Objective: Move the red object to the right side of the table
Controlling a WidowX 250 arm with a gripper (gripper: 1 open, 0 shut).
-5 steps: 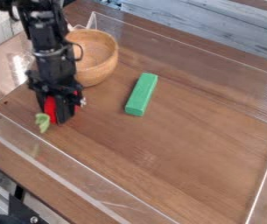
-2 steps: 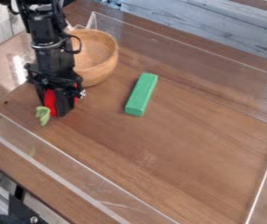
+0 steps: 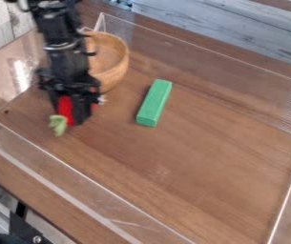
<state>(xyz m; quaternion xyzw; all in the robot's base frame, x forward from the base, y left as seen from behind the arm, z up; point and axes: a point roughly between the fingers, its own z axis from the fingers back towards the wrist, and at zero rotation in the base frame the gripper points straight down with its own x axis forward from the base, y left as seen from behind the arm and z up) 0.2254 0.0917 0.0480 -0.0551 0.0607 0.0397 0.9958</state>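
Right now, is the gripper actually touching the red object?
Touching. The camera view shows the gripper pointing down with its black fingers closed against both sides of the red object, whose green stem sticks out lower left.

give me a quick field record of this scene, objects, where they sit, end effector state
end effector: pointing down, shut on the red object
red object: between the fingers, green stem sticking out lower left, at the table's left side
wooden bowl: back left, behind the arm
green block: lying flat near the middle, apart from the bowl
table: brown wood grain, clear walls
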